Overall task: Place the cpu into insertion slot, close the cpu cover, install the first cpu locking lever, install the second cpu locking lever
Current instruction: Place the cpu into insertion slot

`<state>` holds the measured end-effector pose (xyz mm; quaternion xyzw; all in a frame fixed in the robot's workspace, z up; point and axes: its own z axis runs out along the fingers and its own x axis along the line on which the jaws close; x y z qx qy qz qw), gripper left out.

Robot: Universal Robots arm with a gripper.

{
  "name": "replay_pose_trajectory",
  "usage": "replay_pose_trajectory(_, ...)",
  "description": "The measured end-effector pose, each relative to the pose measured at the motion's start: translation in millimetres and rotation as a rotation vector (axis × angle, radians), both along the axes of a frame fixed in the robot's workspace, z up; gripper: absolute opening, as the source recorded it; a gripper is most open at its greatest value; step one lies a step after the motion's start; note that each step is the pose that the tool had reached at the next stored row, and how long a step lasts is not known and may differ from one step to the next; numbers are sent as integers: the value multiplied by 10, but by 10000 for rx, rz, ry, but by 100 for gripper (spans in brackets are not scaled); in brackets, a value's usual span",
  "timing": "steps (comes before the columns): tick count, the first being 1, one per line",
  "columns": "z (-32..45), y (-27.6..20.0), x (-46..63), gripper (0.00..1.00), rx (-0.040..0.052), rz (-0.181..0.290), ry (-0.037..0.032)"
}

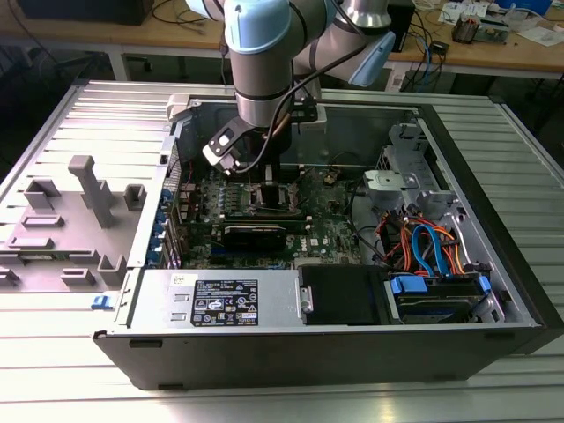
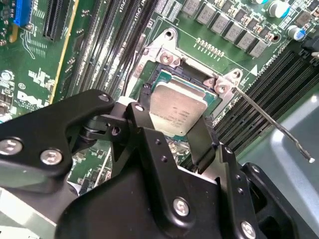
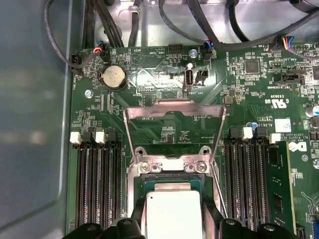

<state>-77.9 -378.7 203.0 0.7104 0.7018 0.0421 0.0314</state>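
Ribbed metal surface [image 1: 352, 405] is carrying an open computer case [image 1: 264, 352], with the arm reaching down into it; in the second wrist view the hand [image 2: 172, 117] is gripping the cpu [image 2: 177, 102], its black fingers [image 2: 144, 124] drawn in narrowly against two opposite edges; the cpu is sitting right over the insertion slot [image 2: 164, 79], though we cannot tell whether it is seated; in the first wrist view the cpu cover [image 3: 174, 110] is standing swung open.

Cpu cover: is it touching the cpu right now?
Apart. The first wrist view shows the cpu cover swung open, with a plain gap between it and the cpu.
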Motion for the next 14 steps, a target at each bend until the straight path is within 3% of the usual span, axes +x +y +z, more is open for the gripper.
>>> replay_pose_trajectory(14,-15,-1,13,54,0,-19,-1)
